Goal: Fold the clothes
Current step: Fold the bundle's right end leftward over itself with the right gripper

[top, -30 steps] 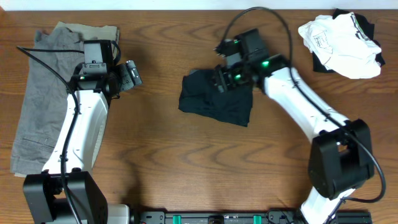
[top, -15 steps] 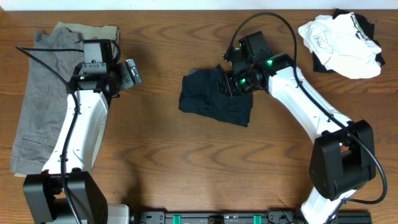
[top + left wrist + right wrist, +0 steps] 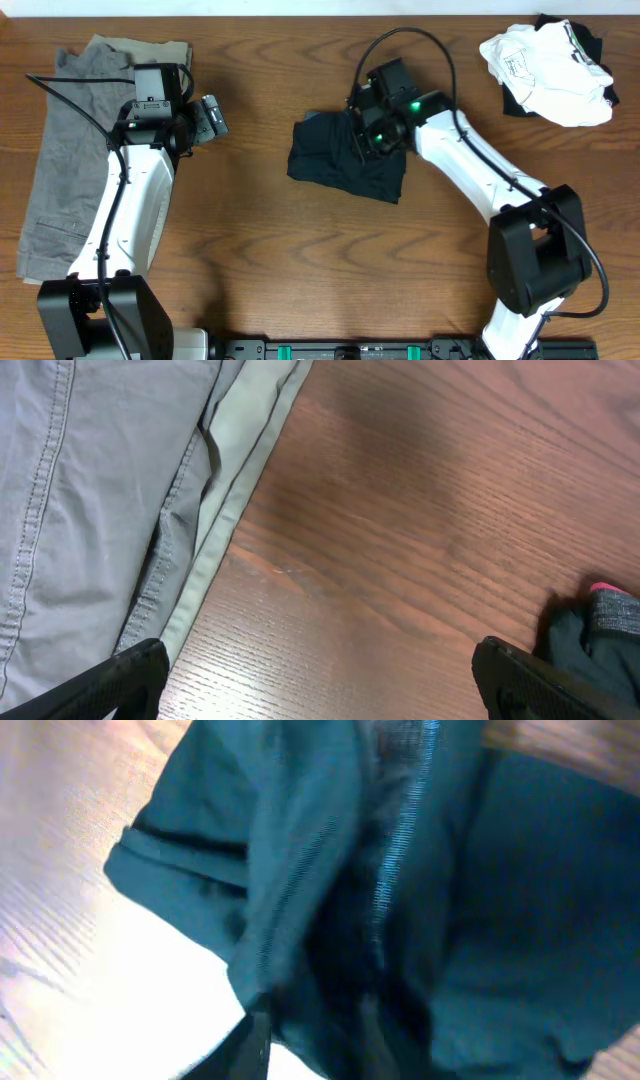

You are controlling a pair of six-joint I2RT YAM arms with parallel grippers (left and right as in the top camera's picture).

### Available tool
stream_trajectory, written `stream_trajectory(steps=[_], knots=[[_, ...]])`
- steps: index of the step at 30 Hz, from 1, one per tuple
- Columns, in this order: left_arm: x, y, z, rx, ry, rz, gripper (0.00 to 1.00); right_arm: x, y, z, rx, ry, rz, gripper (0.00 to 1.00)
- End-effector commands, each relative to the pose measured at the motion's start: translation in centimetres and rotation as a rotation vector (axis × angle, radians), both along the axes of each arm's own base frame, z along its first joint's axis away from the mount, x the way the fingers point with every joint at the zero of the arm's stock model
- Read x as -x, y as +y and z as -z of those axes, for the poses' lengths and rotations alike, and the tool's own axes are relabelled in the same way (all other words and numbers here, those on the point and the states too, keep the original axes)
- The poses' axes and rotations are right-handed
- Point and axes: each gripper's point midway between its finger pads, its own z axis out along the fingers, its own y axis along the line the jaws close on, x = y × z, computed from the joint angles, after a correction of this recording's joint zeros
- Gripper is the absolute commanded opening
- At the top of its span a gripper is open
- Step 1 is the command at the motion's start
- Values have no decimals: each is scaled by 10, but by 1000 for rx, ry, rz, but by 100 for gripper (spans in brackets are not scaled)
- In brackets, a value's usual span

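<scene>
The black leggings [image 3: 335,165] lie in a folded bundle at the table's middle. My right gripper [image 3: 366,138] is down on the bundle's upper right part. In the right wrist view the dark fabric [image 3: 420,870] fills much of the frame and bunches between the fingers [image 3: 312,1038], which are closing on it. My left gripper [image 3: 212,118] is open and empty over bare wood, left of the bundle. In the left wrist view its fingers [image 3: 320,685] are spread wide, and a corner of the leggings with the coral-red waistband [image 3: 600,622] shows at the right edge.
Grey trousers [image 3: 70,150] lie flat along the left edge, just left of my left gripper; they also show in the left wrist view [image 3: 90,480]. A crumpled white and black pile of clothes [image 3: 550,62] sits at the back right corner.
My right gripper moved a little right and forward, then returned left and forward onto the leggings. The bundle's shape has barely changed. The left arm has not moved.
</scene>
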Motion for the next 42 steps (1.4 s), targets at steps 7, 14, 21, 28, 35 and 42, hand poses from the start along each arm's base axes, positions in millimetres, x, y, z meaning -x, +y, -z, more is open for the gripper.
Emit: stream_trajectory(steps=[7,14,21,28,35,42], knots=[[3,3,6,-13,16,-5,98,25,66,-9,-133,-16,-165,1],[3,3,6,-13,17,-5,98,46,120,-20,-175,-94,-256,93],[4,3,7,-13,21,-5,98,43,115,-17,-137,-90,-178,99],[3,3,6,-13,19,-4,98,1,63,-31,-174,-46,91,99],[1,3,5,-14,7,-5,98,-19,26,-25,-148,-5,291,79],[-4,3,2,-14,-14,-5,98,-26,3,-19,-102,2,405,1]])
